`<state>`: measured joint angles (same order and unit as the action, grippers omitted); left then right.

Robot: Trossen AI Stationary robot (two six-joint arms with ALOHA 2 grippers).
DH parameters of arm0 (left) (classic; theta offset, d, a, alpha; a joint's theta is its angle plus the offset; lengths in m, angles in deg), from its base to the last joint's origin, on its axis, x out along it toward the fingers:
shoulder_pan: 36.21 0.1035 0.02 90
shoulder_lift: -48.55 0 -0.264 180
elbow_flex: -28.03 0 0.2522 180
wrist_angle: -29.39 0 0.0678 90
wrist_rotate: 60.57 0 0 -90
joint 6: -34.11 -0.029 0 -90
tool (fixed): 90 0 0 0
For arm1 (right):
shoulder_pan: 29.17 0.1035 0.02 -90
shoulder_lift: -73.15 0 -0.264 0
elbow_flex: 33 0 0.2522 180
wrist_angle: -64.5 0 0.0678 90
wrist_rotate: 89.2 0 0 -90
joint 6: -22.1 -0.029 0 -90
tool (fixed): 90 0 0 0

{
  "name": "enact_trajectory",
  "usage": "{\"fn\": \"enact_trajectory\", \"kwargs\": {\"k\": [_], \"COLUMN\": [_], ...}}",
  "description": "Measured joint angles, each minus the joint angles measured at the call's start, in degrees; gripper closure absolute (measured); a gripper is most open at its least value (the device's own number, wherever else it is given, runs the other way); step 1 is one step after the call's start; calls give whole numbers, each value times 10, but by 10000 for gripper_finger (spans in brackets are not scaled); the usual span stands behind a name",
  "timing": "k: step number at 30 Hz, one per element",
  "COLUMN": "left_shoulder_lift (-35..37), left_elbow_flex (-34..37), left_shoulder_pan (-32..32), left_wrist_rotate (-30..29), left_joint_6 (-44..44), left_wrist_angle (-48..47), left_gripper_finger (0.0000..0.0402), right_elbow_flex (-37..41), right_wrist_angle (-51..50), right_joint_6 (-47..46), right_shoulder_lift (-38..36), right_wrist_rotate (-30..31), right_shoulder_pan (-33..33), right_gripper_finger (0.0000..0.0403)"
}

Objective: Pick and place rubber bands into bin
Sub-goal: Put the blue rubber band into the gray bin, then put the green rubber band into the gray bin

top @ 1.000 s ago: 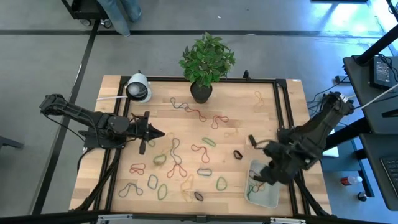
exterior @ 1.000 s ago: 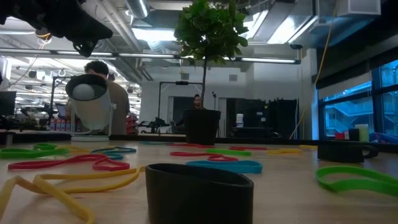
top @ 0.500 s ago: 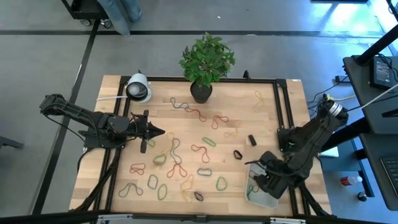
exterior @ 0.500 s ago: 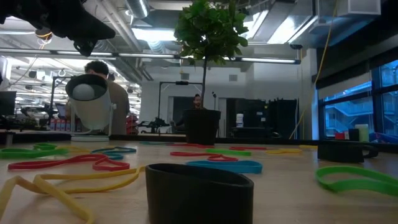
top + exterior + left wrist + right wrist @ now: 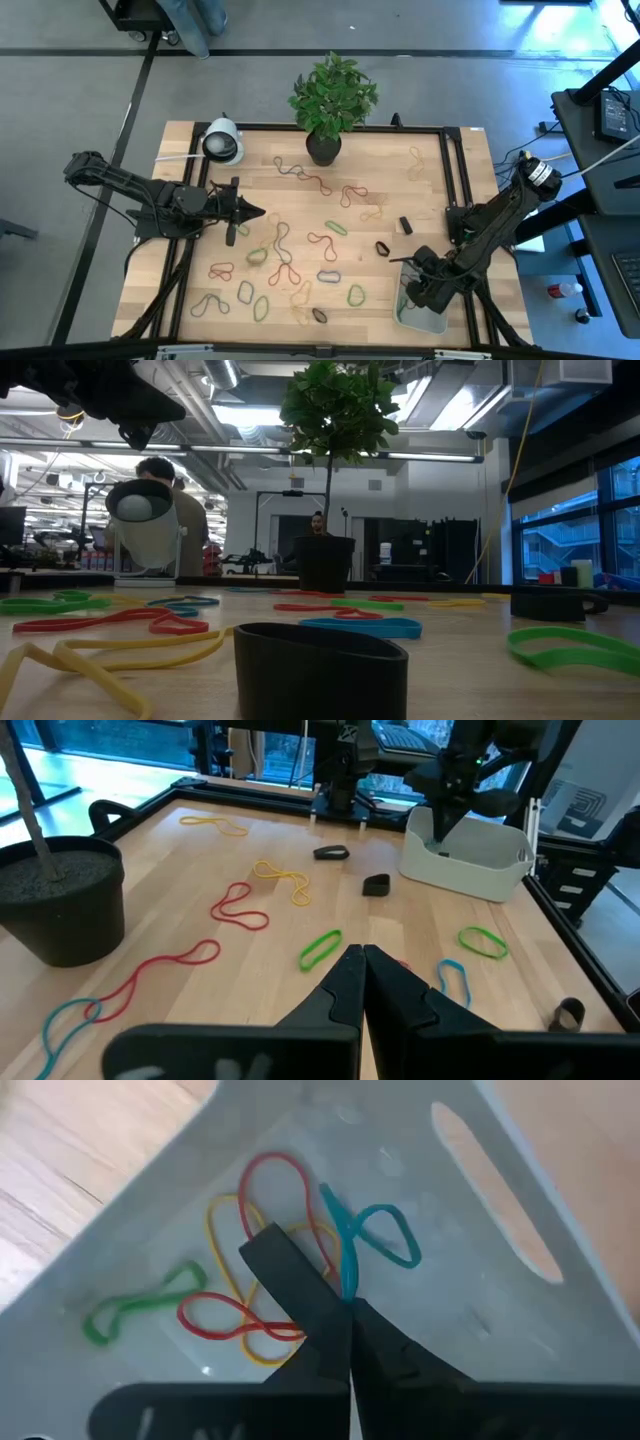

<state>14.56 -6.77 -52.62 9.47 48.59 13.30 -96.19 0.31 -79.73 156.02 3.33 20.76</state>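
on the worktop (image 5: 380, 190) the right claw (image 5: 345, 1315), pinching a blue band (image 5: 370, 1245), is inside the bin (image 5: 520, 1210); left claw (image 5: 362, 960) closed, empty.

One bin (image 5: 500, 1210) and in it five rubber bands (image 5: 215, 1320) — one green (image 5: 140, 1308), one red (image 5: 270, 1175), one yellow (image 5: 222, 1215), one teal (image 5: 385, 1240), one black. Loose on the table (image 5: 450, 180) lie roughly twenty more (too thin and tangled from above for an exact tally). Beyond them stands one potted plant (image 5: 333, 95) and one white round-headed device (image 5: 222, 141) — and my left gripper (image 5: 262, 213) and right gripper (image 5: 410, 290) make two.
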Motion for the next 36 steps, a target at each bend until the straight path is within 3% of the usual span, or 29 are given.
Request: {"fn": "enact_trajectory", "kwargs": {"k": [20, 25, 29, 32, 36], "left_shoulder_lift": [0, 0, -1, -11, -42], "left_elbow_flex": [0, 0, 0, -1, -24], "left_shoulder_pan": [0, 0, 0, 0, 0], "left_wrist_rotate": [0, 0, -1, 0, 6], "left_joint_6": [4, -7, -17, -31, -32], "left_wrist_angle": [4, 5, 8, 6, -26], "left_gripper_finger": [400, 400, 400, 400, 400], "right_elbow_flex": [-30, -96, -136, -131, -114], "right_wrist_angle": [-22, -89, -94, -95, -100], "right_joint_6": [-10, 33, 108, 133, 154], "right_shoulder_lift": [-1, -2, -20, -55, -111], "right_wrist_rotate": [-39, -28, -6, 41, 83], "right_shoulder_pan": [0, 0, 0, -3, -28], "right_gripper_finger": [286, 298, 339, 389, 393]}}
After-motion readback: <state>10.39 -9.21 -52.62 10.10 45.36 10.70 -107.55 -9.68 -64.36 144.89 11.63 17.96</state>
